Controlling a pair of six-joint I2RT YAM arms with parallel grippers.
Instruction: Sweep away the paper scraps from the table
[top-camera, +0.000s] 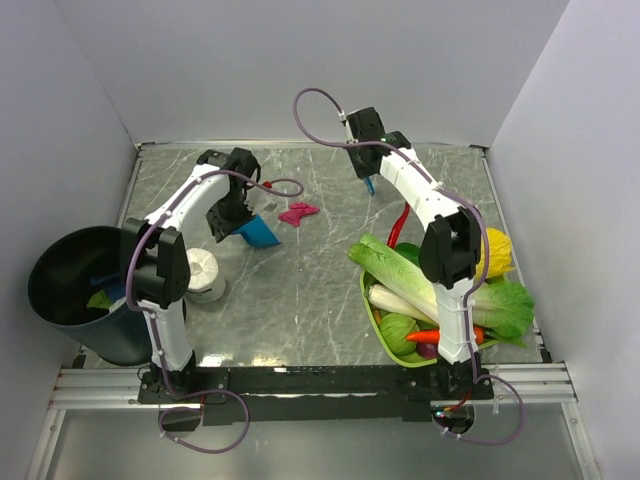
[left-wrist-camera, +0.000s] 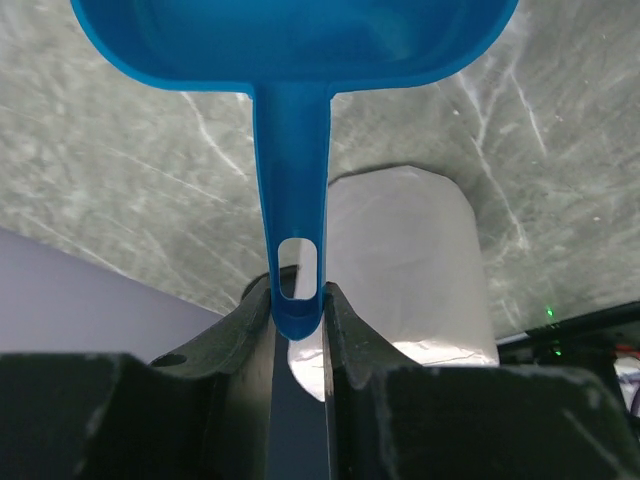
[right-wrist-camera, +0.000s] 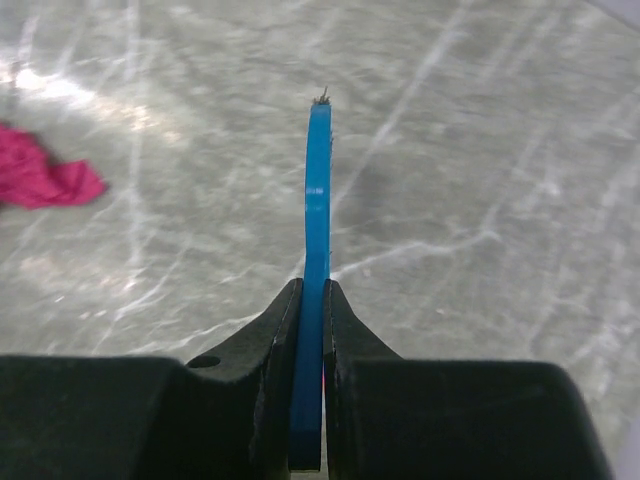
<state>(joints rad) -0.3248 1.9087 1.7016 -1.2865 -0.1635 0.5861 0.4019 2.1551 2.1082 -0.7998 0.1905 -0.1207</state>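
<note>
White walls enclose the grey marbled tabletop; left claw clamps a blue plastic dustpan, right claw a thin blue tool.

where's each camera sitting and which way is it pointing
top external: above, behind the arms, looking down at the table; both arms show.
left wrist: behind the left gripper, shut on the blue dustpan, facing the tissue roll.
right wrist: behind the right gripper, shut on a thin blue tool, facing the table.
shared: the magenta scrap, top and right wrist.
</note>
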